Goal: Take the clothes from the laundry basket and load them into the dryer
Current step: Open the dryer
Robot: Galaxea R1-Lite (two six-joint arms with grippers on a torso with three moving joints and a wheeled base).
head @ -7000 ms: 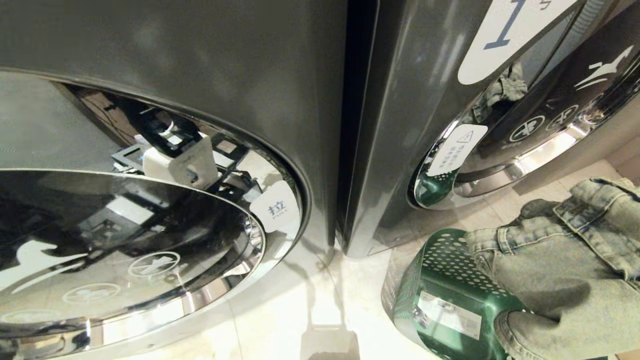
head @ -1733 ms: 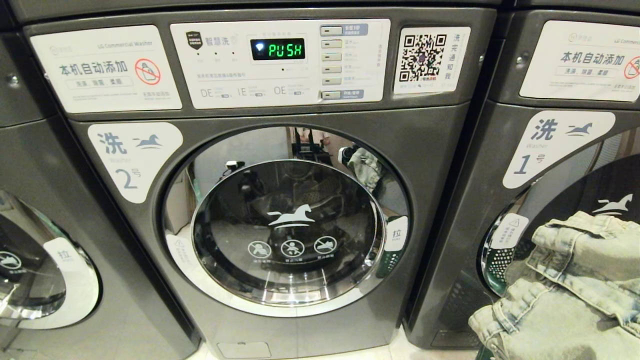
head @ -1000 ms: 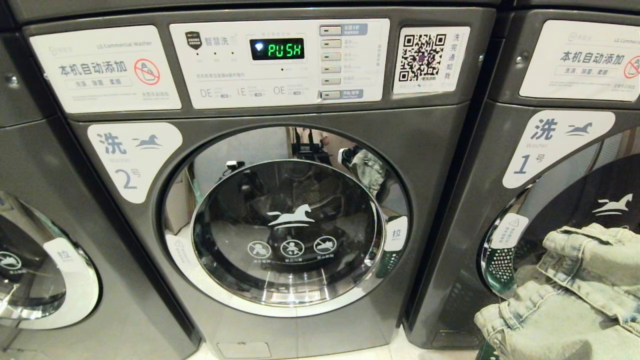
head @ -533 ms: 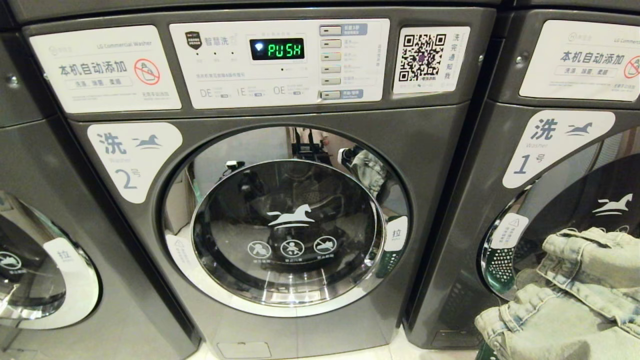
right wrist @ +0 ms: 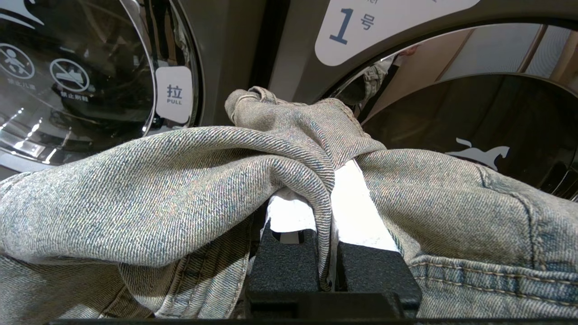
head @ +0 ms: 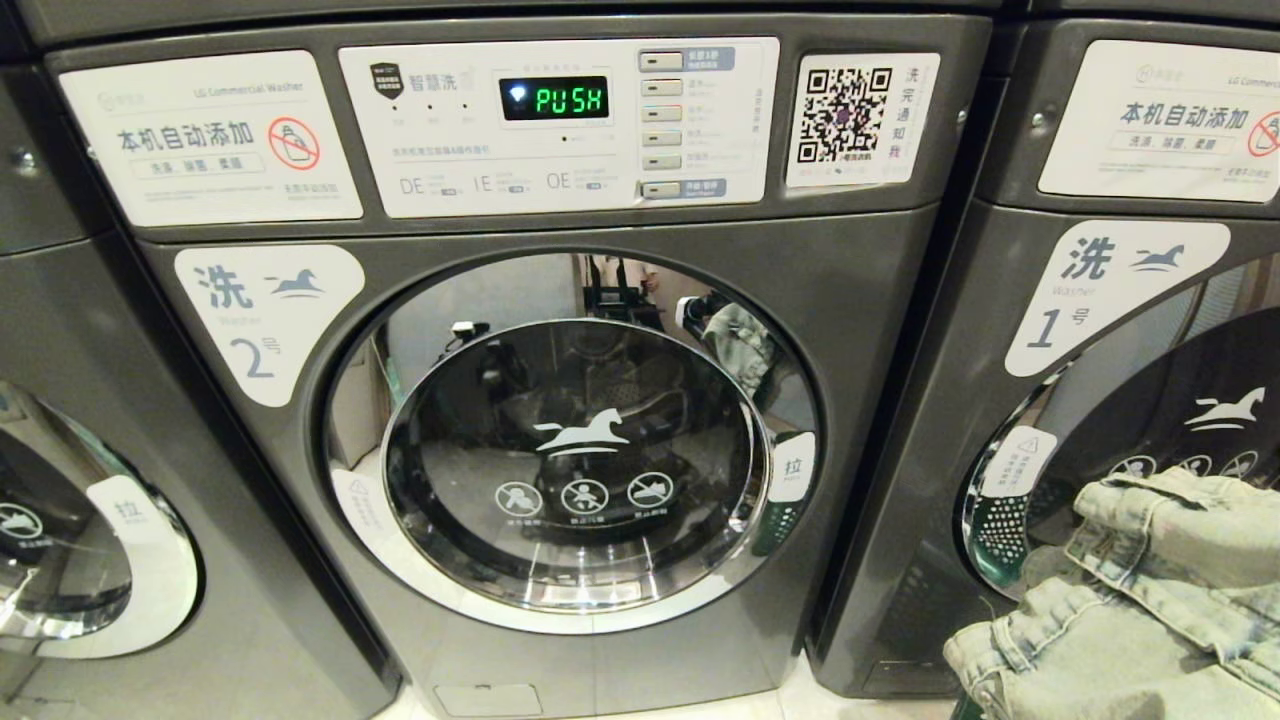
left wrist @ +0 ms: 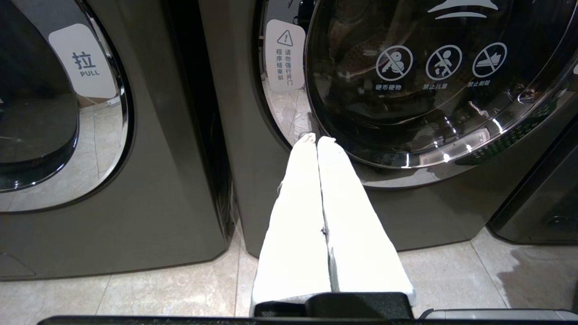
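Middle washer display [head: 556, 99] glows green "PUSH". Panel label [head: 210, 137] reads "LG Commercial Washer". Door badge [head: 268, 315] shows "2"; right washer badge [head: 1110, 290] shows "1". Handle tag [right wrist: 174, 95] says "PULL". QR code [head: 843, 115] right of panel.

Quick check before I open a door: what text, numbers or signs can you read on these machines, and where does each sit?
"PUSH": green display, middle machine's panel.
"洗 2号": label left of its door.
"洗 1号": label on the right machine.
"拉 PULL": door tag.
"本机自动添加": panel sticker.
QR code: sign only.
Button captions and the fine print: too small.
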